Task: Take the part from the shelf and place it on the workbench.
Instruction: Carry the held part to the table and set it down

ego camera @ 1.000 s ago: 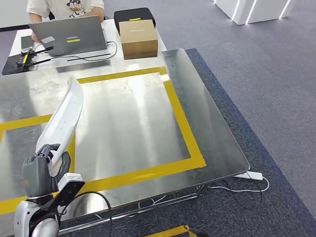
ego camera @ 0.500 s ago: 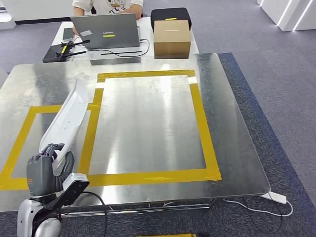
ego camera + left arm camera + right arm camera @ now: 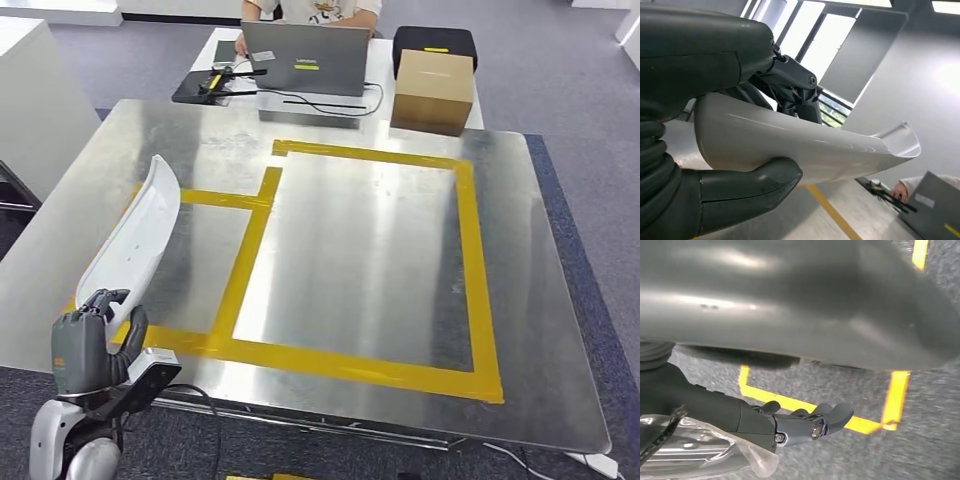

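Note:
A long white curved part [image 3: 136,240] rises at a slant from my left hand [image 3: 87,350], which grips its lower end at the near left corner of the metal workbench [image 3: 362,260]. The part's upper end hangs above the bench's left side. In the left wrist view the white part [image 3: 810,150] lies between my grey thumb [image 3: 749,187] and the dark fingers [image 3: 791,85]. My right hand [image 3: 810,425] hangs over grey carpet, fingers loosely apart, holding nothing.
Yellow tape [image 3: 249,240] marks a large square and a smaller one on the bench. At the far side a person [image 3: 317,10] sits at a laptop [image 3: 306,60], beside a cardboard box [image 3: 434,90] and black case [image 3: 434,42]. A white cabinet [image 3: 30,100] stands left.
The camera has turned, so the whole bench now sits further right and the white cabinet has come into view. My left hand still holds the part the same way.

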Robot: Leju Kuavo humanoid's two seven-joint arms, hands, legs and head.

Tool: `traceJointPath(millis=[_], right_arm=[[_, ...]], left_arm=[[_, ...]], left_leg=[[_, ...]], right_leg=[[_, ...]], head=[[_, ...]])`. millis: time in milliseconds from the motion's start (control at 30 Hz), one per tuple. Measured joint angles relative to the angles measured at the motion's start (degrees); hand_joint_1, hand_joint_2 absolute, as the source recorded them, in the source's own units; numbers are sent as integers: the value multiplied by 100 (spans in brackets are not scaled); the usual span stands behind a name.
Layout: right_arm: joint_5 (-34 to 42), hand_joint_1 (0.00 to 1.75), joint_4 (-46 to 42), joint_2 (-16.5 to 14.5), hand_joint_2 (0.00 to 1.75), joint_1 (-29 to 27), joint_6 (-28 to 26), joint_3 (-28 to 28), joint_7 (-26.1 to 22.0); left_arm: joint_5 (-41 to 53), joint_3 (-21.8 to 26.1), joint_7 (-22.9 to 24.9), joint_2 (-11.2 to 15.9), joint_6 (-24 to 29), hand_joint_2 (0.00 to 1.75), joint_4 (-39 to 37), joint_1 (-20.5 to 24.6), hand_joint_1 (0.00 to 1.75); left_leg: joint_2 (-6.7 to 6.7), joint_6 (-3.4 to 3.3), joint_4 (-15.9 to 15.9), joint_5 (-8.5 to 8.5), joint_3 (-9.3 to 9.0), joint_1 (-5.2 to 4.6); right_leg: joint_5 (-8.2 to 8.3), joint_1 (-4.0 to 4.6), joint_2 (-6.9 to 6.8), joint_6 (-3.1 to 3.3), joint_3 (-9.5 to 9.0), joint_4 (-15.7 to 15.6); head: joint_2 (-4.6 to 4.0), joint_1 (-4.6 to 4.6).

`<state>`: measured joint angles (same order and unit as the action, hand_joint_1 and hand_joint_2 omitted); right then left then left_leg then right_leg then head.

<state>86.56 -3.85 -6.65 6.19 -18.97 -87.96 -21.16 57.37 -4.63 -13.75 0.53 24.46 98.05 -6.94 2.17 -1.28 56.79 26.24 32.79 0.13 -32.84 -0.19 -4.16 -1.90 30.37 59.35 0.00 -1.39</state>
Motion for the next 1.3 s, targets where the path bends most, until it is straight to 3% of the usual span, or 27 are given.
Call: traceJointPath(millis=[67, 100, 133, 167, 200, 267, 333, 533, 633, 833, 1300], right_arm=[[7, 0, 0, 4, 0, -7, 25, 0, -28], [13, 0, 1, 5, 0, -16, 55, 1, -44], [17, 0, 1, 7, 0, -23, 90, 1, -61], [20, 0, 1, 8, 0, -26, 133, 1, -77], [21, 0, 1, 9, 0, -25, 171, 1, -89], [21, 0, 1, 13, 0, -15, 238, 1, -106], [21, 0, 0, 15, 0, -2, 284, 1, -114], [13, 0, -2, 14, 0, 21, 398, -1, -109], [13, 0, -3, 14, 0, 39, 415, -4, -109], [10, 0, -6, 14, 0, 50, 416, -24, -80], [-38, 0, -15, 14, 0, 70, 476, -92, -8]], left_arm=[[14, -29, 19, 0, -22, 175, -9, 22, 175], [24, -50, 31, -1, -43, 175, -16, 24, 175], [41, -69, 42, -1, -63, 175, -25, 24, 175], [69, -87, 44, 2, -81, 175, -35, 25, 175], [113, -107, 36, 4, -99, 175, -49, 32, 175], [227, -173, 1, 20, -140, 175, -93, 68, 175], [339, -256, -28, 46, -183, 175, -163, 128, 175], [745, -570, 29, 159, -390, 175, -682, 442, 175], [889, -690, 114, 208, -416, 175, -1079, 608, 175], [962, -816, 154, 255, -515, 175, -1598, 778, 175], [1324, -996, 299, 260, -400, 175, -3042, 1157, 175]], left_leg=[[-91, -45, -8, -2, 0, 16], [-135, -55, -7, 1, 2, 16], [-176, -58, -5, 5, -1, 15], [-215, -53, -4, 10, -10, 15], [-245, -43, -2, 18, -24, 17], [-294, -2, 6, 45, -55, 10], [-323, 30, 31, 65, -50, -11], [-328, -34, 10, 43, -51, -18], [-328, -5, -18, 29, -60, -10], [-328, 115, -31, 31, -59, 11], [-333, 122, -19, 37, -62, -25]], right_leg=[[-353, -17, 323, -21, 392, 762], [-470, -19, 381, -29, 607, 1139], [-485, -19, 403, -34, 757, 1359], [-374, -21, 408, -35, 802, 1348], [-162, -27, 408, -30, 730, 1101], [285, -37, 420, -10, 399, 294], [451, -44, 445, 14, 165, -207], [450, -28, 472, 48, 124, -289], [443, -15, 471, 81, 123, -286], [434, 1, 468, 110, 123, -280], [434, -37, 452, 109, 102, -282]], head=[[0, -34], [0, -39], [0, -38], [0, -38], [0, -38], [0, -40], [0, -34], [0, -25], [0, -25], [0, -28], [0, -29]])
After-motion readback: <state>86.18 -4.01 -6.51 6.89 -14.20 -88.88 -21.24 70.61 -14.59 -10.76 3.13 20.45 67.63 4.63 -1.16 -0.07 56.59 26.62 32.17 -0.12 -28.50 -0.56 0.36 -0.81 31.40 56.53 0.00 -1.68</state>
